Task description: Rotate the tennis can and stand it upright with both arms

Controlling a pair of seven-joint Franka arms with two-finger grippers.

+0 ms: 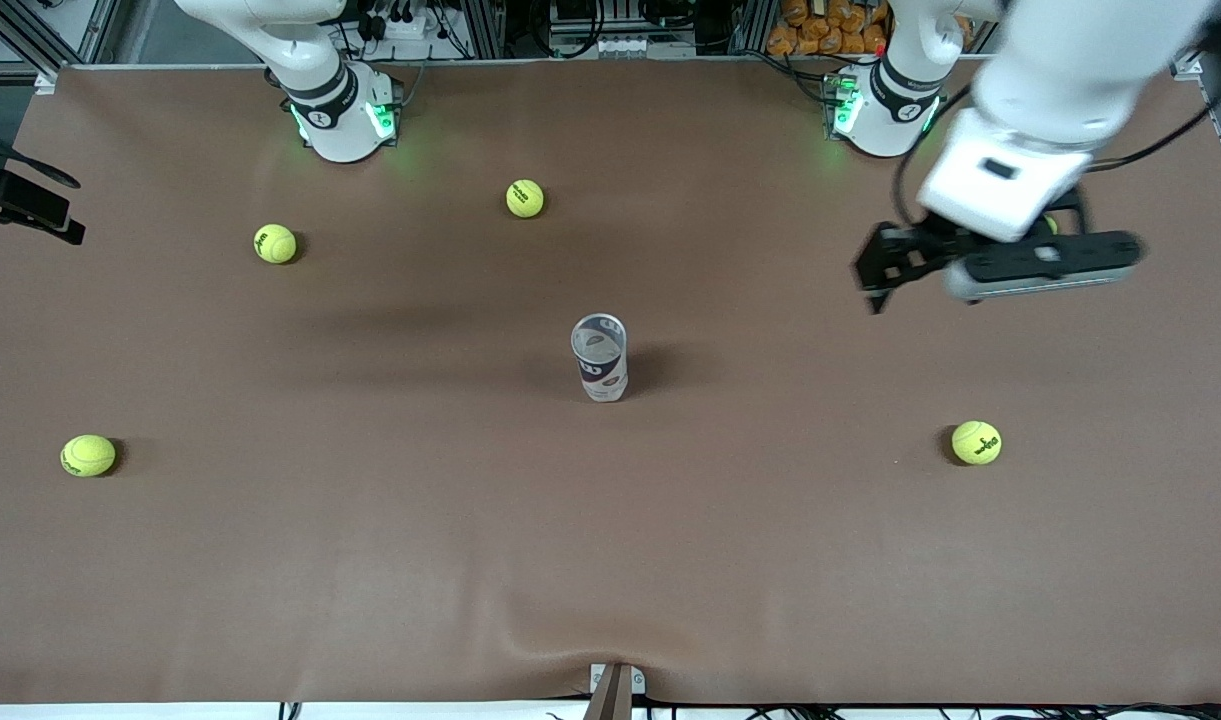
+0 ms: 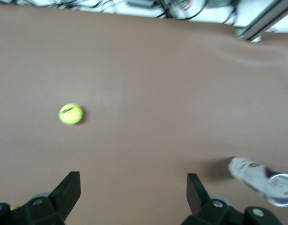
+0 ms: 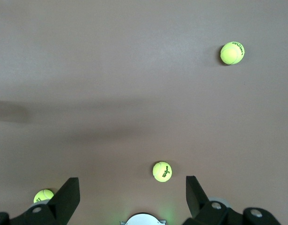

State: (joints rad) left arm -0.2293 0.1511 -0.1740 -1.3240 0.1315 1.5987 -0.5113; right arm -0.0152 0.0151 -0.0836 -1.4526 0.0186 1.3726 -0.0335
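Observation:
The tennis can (image 1: 600, 357) stands upright in the middle of the table, open mouth up, white and dark-blue label showing. It also shows in the left wrist view (image 2: 258, 176). My left gripper (image 1: 885, 268) is open and empty in the air over the table toward the left arm's end, well apart from the can. Its fingers stand wide apart in the left wrist view (image 2: 134, 190). My right gripper (image 3: 133, 190) is open and empty, held high over the table near the right arm's base (image 1: 340, 110). It is partly in the front view, at the far left edge.
Yellow-green tennis balls lie scattered on the brown table: two near the right arm's base (image 1: 275, 243) (image 1: 525, 198), one near the front toward the right arm's end (image 1: 88, 455), one toward the left arm's end (image 1: 976, 442).

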